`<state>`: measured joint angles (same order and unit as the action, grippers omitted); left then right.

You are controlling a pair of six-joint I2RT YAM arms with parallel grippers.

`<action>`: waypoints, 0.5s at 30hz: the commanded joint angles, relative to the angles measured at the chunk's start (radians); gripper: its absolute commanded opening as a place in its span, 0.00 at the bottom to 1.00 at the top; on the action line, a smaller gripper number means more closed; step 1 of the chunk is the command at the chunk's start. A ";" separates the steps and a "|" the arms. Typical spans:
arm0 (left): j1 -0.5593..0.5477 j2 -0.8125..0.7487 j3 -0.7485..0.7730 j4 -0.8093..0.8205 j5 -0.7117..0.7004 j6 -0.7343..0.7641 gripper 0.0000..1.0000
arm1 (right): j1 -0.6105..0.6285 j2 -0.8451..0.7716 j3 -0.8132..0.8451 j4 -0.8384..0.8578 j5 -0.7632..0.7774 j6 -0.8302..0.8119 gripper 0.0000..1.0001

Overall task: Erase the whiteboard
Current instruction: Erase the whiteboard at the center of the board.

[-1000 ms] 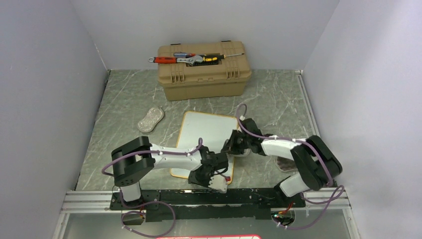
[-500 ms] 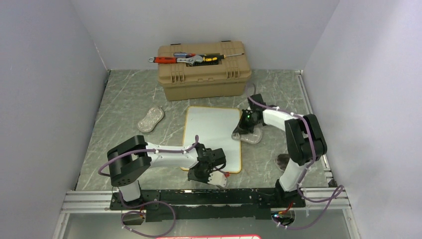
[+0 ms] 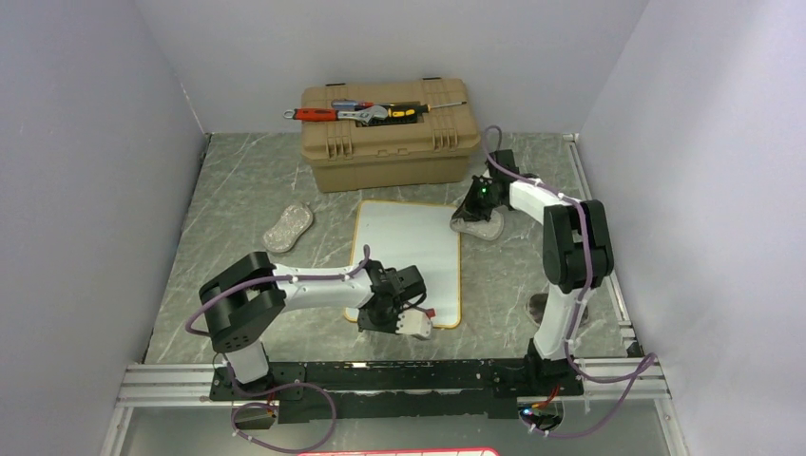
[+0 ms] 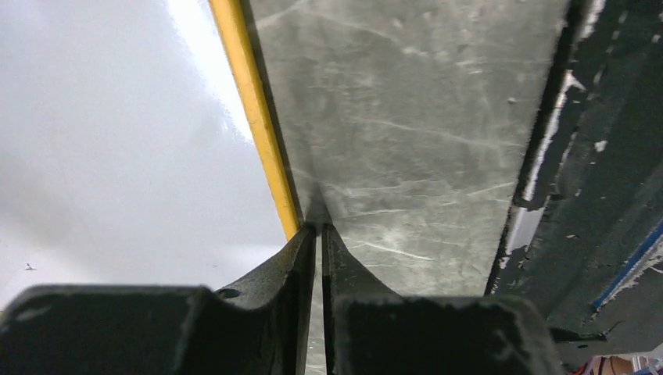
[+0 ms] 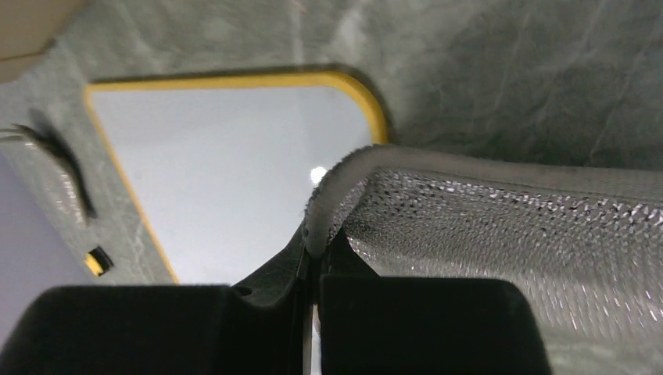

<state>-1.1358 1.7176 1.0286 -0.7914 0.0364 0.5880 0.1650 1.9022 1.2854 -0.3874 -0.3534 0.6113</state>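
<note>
The whiteboard lies flat mid-table, a plain white face inside a yellow rim. My left gripper is low at its near edge. In the left wrist view its fingertips meet right at the yellow rim, shut to a thin slit with nothing seen between them. My right gripper is by the board's far right corner, shut on the edge of a grey mesh scrub pad. In the right wrist view the pad curls up from the jaws, with the whiteboard beyond.
A tan toolbox stands at the back with hand tools on its lid. A second grey pad lies left of the board. Pale walls close in the left, right and back. A metal rail runs along the near edge.
My right gripper carried the pad from the board's right edge up past its far right corner. The board swung from tilted to straighter. My left gripper's jaws narrowed and it shifted slightly toward the back.
</note>
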 commanded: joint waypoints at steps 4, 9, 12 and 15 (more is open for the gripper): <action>0.056 0.104 0.025 0.099 -0.011 0.029 0.16 | 0.001 0.052 -0.112 0.028 0.002 -0.011 0.00; 0.085 0.172 0.051 0.090 0.019 0.010 0.15 | 0.006 -0.019 -0.270 0.052 0.014 -0.004 0.00; 0.088 0.182 0.055 0.097 0.035 -0.001 0.15 | 0.018 -0.120 -0.399 0.079 0.003 0.014 0.00; 0.088 0.189 0.055 0.102 0.041 -0.008 0.15 | 0.036 -0.254 -0.541 0.089 -0.010 0.039 0.00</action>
<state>-1.0664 1.8118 1.1282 -0.8658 0.0803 0.5709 0.1730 1.7596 0.9230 -0.1867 -0.3866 0.6418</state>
